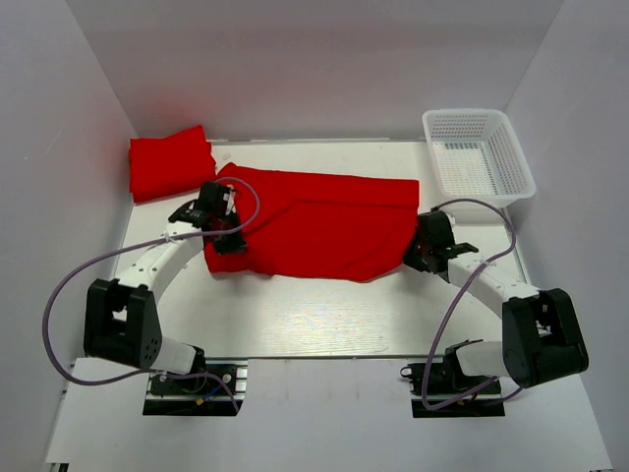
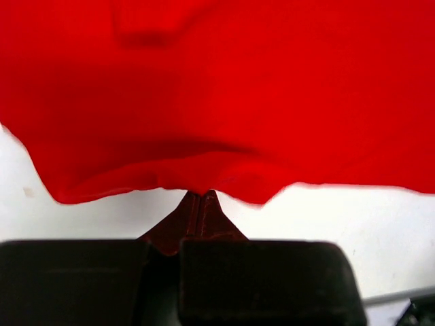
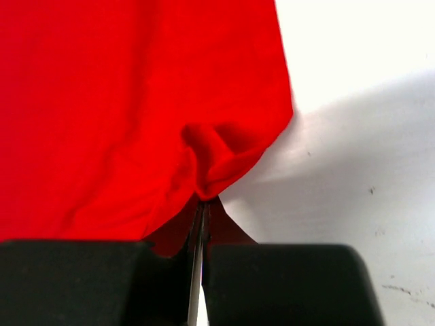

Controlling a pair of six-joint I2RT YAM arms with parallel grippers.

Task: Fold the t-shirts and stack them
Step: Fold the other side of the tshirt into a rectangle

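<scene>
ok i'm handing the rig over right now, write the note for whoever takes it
Left gripper: shut, pinching the left edge of the spread t-shirt.
Right gripper: shut, pinching the same shirt's right edge.
The spread t-shirt lies across the middle of the table. The folded t-shirt sits at the far left corner. The white basket is at the far right, with nothing visible in it.
Done: one shirt folded and set aside.
Left: fold the held shirt, then stack it on the folded one.
</scene>
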